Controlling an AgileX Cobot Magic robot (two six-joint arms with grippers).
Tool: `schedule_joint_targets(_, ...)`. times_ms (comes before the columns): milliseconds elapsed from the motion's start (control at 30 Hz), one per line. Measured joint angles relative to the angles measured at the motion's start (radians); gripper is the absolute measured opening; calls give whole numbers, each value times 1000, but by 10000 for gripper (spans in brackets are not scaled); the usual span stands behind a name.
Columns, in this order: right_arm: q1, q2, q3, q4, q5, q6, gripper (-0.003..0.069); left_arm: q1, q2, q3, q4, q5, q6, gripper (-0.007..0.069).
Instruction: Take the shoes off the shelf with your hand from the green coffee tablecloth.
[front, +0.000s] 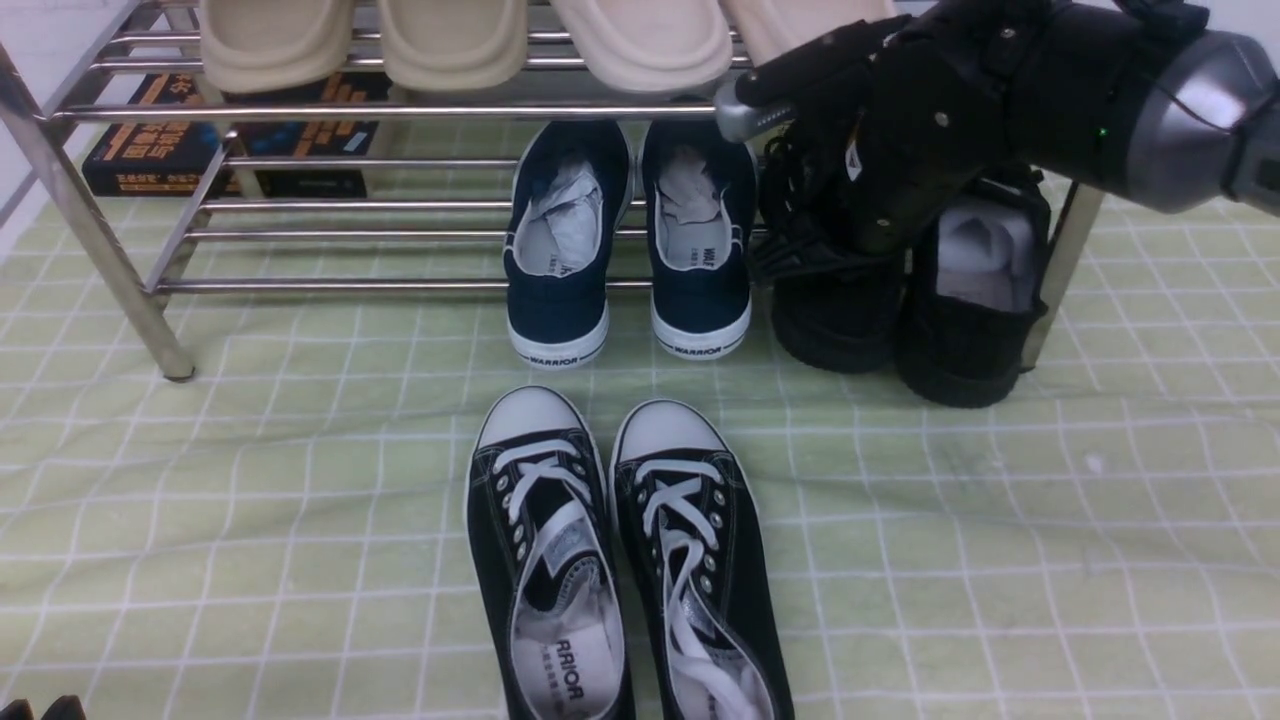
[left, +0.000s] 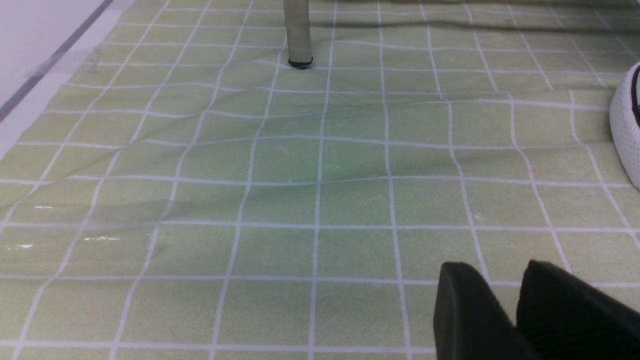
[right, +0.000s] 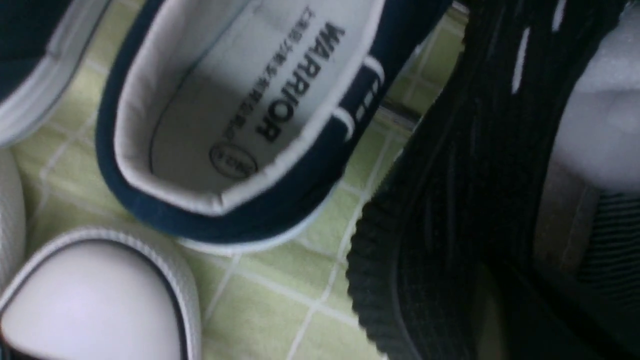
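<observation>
Front view: the shelf (front: 400, 112) holds beige slippers (front: 450, 40) on top; below, navy sneakers (front: 560, 300) and, at its right end, the black shoes (front: 950, 340). The right gripper (front: 835, 245) is closed at the left shoe's collar. The left gripper (left: 515, 300) has its fingers apart, empty, over the green cloth (front: 300, 480), where canvas sneakers (front: 620, 550) lie.

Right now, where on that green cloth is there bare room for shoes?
Two bare patches of green cloth: right of the canvas sneakers, in front of the black knit shoes; and left of them, before the shelf leg. Crowded between navy sneakers and knit shoes.
</observation>
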Motion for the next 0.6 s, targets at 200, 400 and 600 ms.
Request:
schedule_joint_targets(200,-2,-41,-1,77,104,-91,5,0,0,0,0,0,0,195)
schedule_joint_targets(400,-4,-140,-1,125,160,-133,5,0,0,0,0,0,0,195)
schedule_joint_targets(600,-3,-198,-1,159,198,-138,5,0,0,0,0,0,0,195)
